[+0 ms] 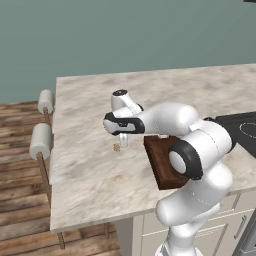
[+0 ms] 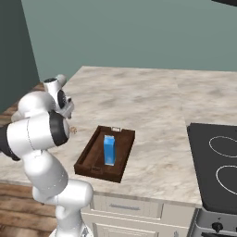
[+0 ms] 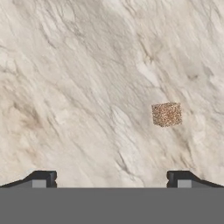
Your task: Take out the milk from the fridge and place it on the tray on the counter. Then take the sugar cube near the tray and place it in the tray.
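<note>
We see the broad beige-grey marbled stone counter as smooth and veined, the tiny tan speckled sugar cube as grainy and rough, the dark brown rectangular wooden tray as matt, and the bright blue carton of milk as smooth.

The tray lies on the bench near its front edge, and the milk stands upright inside it, about midway along its length. The sugar cube sits on the bare bench just left of the tray, apart from its rim, with the gripper hanging above the bench close beside the cube. A cooktop lies to the right of the tray, well apart from it, and two stools stand off the bench's left end.
</note>
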